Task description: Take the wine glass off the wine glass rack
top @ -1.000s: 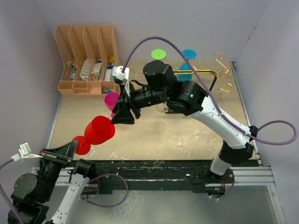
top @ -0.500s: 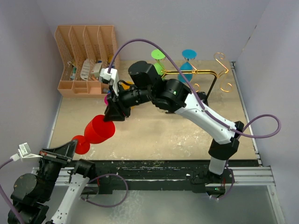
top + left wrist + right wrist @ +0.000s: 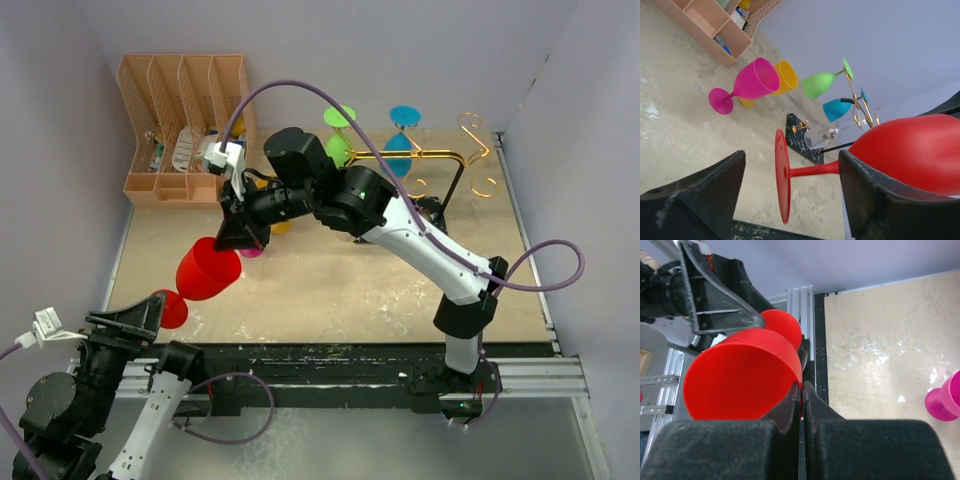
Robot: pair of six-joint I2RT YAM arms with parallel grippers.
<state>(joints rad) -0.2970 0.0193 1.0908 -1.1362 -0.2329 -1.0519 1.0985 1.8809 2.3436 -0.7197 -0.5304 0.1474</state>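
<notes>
A red wine glass [image 3: 208,270] lies tilted in the air near the table's front left, its foot [image 3: 172,308] toward my left arm. My right gripper [image 3: 237,238] is shut on the bowl's rim, one finger inside the bowl [image 3: 740,375] and one outside, the right gripper [image 3: 802,385] pinching the wall. My left gripper [image 3: 791,155] is open, its fingers on either side of the red glass's foot without touching it. The wine glass rack [image 3: 440,152] stands at the back right with a green glass [image 3: 338,148] and a blue glass [image 3: 400,140] hanging on it.
An orange slotted organiser [image 3: 185,125] fills the back left corner. A pink glass [image 3: 752,82] and a yellow glass [image 3: 785,77] stand on the table beneath my right arm. A clear glass [image 3: 825,135] shows by the rack's marbled base [image 3: 800,142].
My right arm reached left and its jaws closed on the red glass's rim. My left gripper opened off the foot, and the glass shifted slightly left.
</notes>
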